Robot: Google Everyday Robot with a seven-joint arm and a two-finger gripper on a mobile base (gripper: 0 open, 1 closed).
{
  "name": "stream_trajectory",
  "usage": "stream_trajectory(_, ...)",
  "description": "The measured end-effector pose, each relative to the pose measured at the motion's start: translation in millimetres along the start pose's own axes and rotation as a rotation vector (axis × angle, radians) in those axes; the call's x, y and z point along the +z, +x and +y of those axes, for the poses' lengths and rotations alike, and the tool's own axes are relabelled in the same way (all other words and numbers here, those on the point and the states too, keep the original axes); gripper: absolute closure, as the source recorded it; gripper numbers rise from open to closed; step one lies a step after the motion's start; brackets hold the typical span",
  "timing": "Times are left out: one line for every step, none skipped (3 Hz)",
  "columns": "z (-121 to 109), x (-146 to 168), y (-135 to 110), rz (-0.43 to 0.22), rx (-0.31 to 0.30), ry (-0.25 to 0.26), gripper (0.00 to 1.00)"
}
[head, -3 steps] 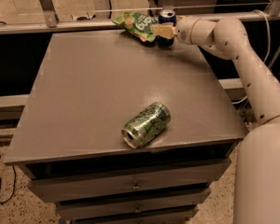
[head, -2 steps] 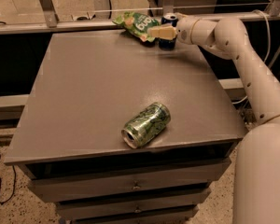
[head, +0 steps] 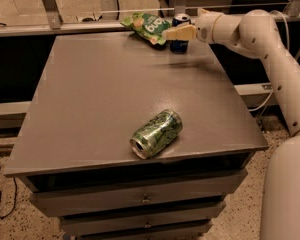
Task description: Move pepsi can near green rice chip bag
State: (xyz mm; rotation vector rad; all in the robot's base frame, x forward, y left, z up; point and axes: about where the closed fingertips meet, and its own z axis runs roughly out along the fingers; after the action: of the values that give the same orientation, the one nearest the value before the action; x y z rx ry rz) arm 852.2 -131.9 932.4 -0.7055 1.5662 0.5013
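The pepsi can stands upright at the far edge of the grey table, dark blue with a silver top. The green rice chip bag lies just left of it, almost touching. My gripper reaches in from the right at the can's height and crosses in front of the can's middle, hiding part of it. The white arm runs back along the right side.
A green patterned can lies on its side near the table's front edge. A rail and metal frame run behind the table. Drawers sit under the tabletop.
The gripper has opened wider and begun to draw back, and the pepsi can has stayed at the same spot beside the chip bag. The green patterned can has not moved.
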Motion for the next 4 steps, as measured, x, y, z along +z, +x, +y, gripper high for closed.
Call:
stream_trajectory(15,-58,-40,0.059,-0.057,-0.007,0.0)
stream_trajectory(49,-107,-92,0.126,-0.14,-0.066,0.0)
stream_trajectory(87,-133,-107,0.168,-0.193,-0.186,0.0)
stream_trajectory(98,-134,-99,0.194,-0.192,-0.229,0.0)
